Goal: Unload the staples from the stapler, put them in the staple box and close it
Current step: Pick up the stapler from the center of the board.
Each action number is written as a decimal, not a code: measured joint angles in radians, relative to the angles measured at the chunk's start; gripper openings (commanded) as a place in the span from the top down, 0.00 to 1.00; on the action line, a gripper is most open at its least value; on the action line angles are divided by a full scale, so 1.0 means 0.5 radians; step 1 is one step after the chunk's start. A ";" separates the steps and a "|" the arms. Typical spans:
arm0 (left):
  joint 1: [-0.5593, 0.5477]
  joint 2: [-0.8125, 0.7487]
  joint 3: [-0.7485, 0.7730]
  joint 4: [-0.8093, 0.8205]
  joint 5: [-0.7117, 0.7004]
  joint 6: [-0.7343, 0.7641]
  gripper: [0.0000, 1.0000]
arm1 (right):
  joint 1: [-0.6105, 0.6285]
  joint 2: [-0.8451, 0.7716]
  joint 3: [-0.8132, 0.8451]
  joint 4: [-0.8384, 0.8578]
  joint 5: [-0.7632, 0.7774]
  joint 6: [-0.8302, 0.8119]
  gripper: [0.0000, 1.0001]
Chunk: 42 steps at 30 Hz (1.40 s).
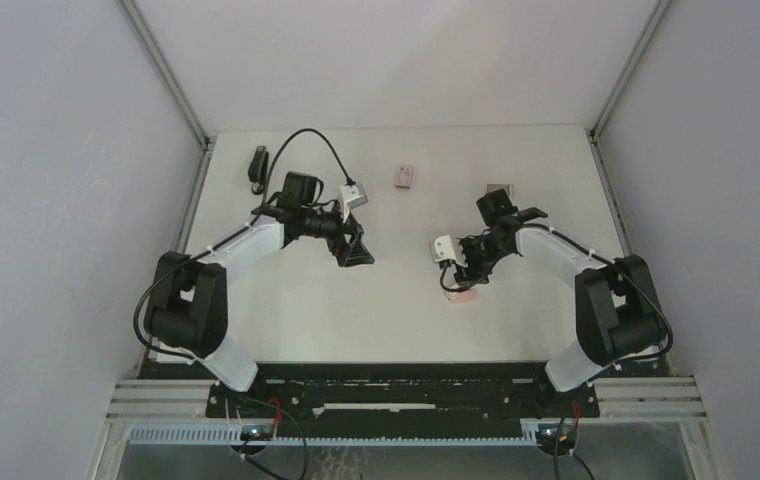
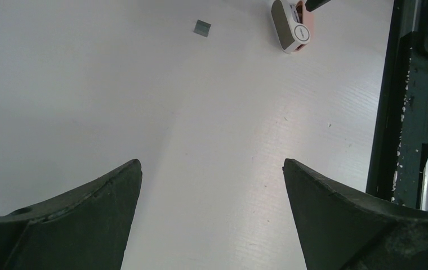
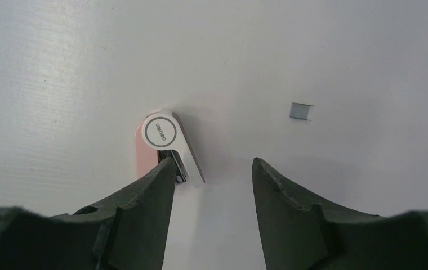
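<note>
A small pink-and-white stapler (image 3: pixel 164 140) lies on the white table, also in the top view (image 1: pixel 464 294) and far off in the left wrist view (image 2: pixel 291 25). My right gripper (image 3: pixel 214 166) is open just behind it. Its left fingertip (image 3: pixel 164 171) is above the stapler's near end, and part of the stapler's white arm shows between the fingers. One short silvery staple strip (image 3: pixel 301 111) lies loose on the table to the stapler's right; it also shows in the left wrist view (image 2: pixel 203 27). My left gripper (image 2: pixel 212 166) is open and empty over bare table, well apart from both (image 1: pixel 359 252).
A black stapler (image 1: pixel 257 168) lies at the far left corner. A small pinkish box (image 1: pixel 405 177) lies at the far middle, and another small box (image 1: pixel 499 190) lies beside the right arm. The table's dark front rail (image 2: pixel 414 112) runs along the near edge.
</note>
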 measured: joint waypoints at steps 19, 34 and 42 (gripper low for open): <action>0.001 -0.001 0.000 -0.022 0.043 0.054 0.00 | 0.113 0.153 0.000 0.036 0.214 0.002 0.58; 0.000 -0.001 0.000 0.001 0.051 0.051 0.00 | 0.150 0.195 0.002 0.064 0.249 0.025 0.72; 0.000 -0.001 0.000 0.001 0.054 0.051 0.00 | 0.161 0.211 0.014 0.041 0.253 0.047 0.94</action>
